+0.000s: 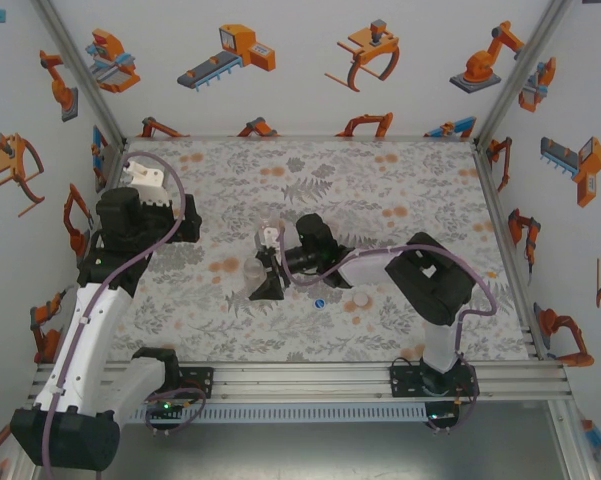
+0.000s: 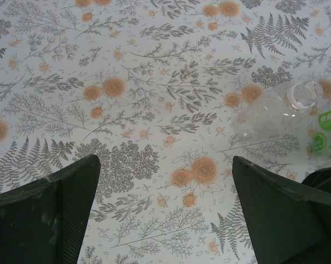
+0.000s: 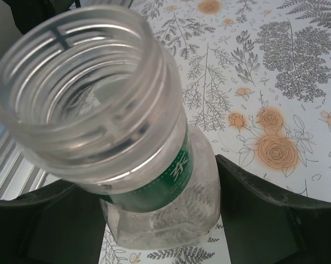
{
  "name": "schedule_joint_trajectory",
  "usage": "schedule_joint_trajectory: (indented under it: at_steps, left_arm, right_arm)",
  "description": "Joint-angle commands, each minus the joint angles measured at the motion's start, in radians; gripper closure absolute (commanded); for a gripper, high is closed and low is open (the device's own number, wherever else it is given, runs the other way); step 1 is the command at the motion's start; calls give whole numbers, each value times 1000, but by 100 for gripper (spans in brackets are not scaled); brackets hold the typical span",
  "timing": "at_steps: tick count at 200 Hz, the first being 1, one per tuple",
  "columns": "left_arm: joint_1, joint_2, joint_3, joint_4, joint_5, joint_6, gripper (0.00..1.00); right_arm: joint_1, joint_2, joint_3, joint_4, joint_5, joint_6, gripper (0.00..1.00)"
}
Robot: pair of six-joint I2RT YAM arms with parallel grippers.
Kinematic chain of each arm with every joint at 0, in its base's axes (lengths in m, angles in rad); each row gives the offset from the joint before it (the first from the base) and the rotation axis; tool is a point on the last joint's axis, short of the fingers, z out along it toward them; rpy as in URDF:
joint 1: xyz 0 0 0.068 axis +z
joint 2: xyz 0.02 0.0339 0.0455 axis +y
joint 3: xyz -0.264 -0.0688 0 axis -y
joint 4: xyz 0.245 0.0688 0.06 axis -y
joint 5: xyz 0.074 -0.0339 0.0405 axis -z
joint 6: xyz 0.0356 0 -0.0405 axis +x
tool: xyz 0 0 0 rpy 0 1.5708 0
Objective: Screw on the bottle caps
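A clear bottle [image 3: 154,181] with a dark green neck label stands uncapped between my right gripper's [image 3: 157,220] fingers, which press its sides. From above, that gripper [image 1: 267,272] is at the table's middle, around the bottle [image 1: 255,268]. A blue cap [image 1: 320,302] and a pale cap [image 1: 361,300] lie on the cloth just right of it. My left gripper [image 2: 165,165] hangs open over bare cloth, nothing between its fingers; from above it is at the far left [image 1: 145,178]. Another clear bottle [image 2: 281,110] with a light green label shows at the left wrist view's right edge.
The flowered tablecloth [image 1: 380,180] covers the table inside white walls with metal posts. A second clear object [image 1: 271,232] stands just behind the right gripper. The aluminium rail [image 1: 310,375] with both arm bases runs along the near edge.
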Motion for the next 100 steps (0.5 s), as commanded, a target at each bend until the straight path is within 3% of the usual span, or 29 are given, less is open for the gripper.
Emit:
schedule_joint_trajectory:
  at_steps: [1,66,100]
  left_arm:
    - [4,0,4,-6,7,-13,3]
    - [-2,-34,-21,37,22,-22,3]
    - [-4,-75,-39,94,153,-21,3]
  right_arm:
    - [8,-18,-22,93,17,30,37]
    - [-37,-156,-64,93,104,140,44]
    - [-105,-274,-106,93,130,245,49]
